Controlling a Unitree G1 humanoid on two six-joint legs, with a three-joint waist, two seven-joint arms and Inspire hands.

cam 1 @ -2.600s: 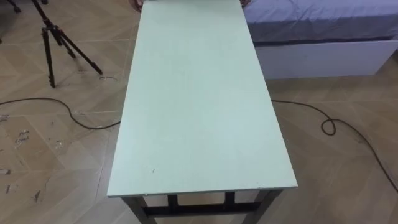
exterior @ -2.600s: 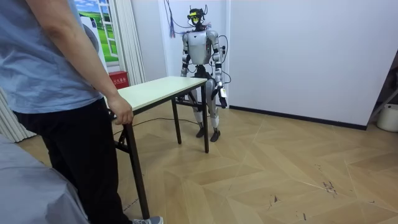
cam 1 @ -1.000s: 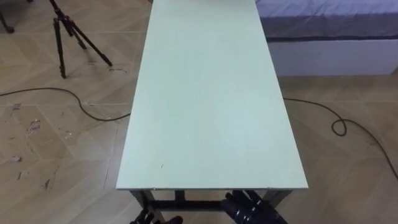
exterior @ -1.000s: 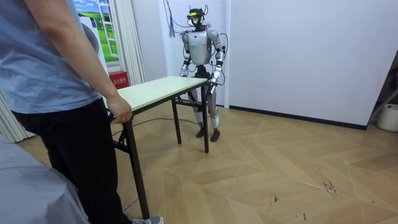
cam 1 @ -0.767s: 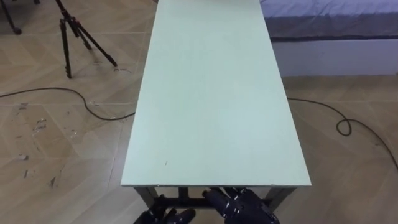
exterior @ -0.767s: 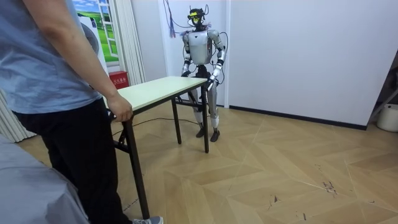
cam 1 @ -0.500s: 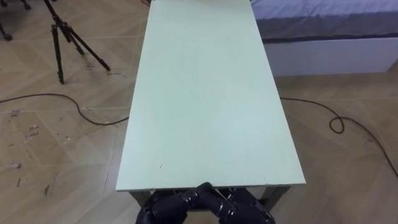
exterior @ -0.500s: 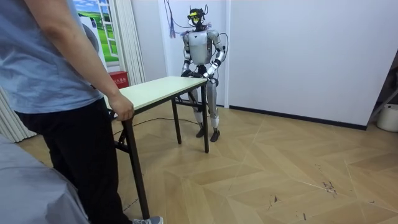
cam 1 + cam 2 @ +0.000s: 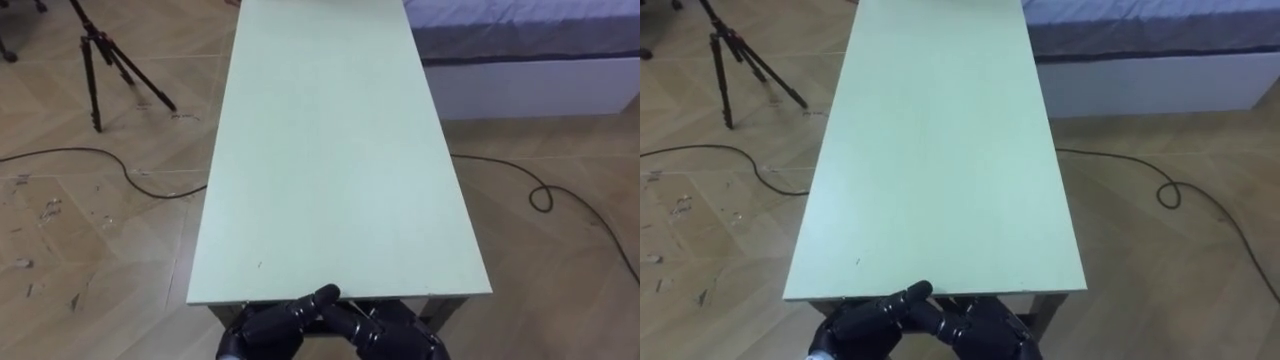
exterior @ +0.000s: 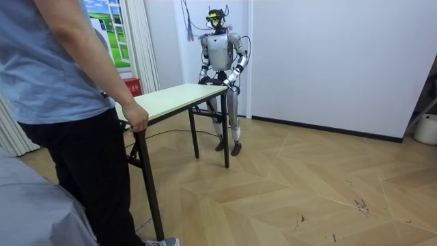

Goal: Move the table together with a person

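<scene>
both hands have been brought up from the robot's sides to the near end of the table [image 9: 330,150] over the last couple of seconds. the left hand [image 9: 262,328] and right hand [image 9: 400,338] are now seen just below the near edge, with fingers loosely extended, pointed toward each other and overlapping at the middle. nothing is closed on yet. contact with the frame under the top cannot be confirmed.

the table itself has not been shifted: it is level with its legs on the floor, the robot at one short end and a person at the other. the person's hand [image 10: 136,118] is kept on the far edge.

judged: the reach is nearly done and a grip has not been made. the hands would need to be spread toward the near corners and hooked under the edge before a shared lift.
</scene>
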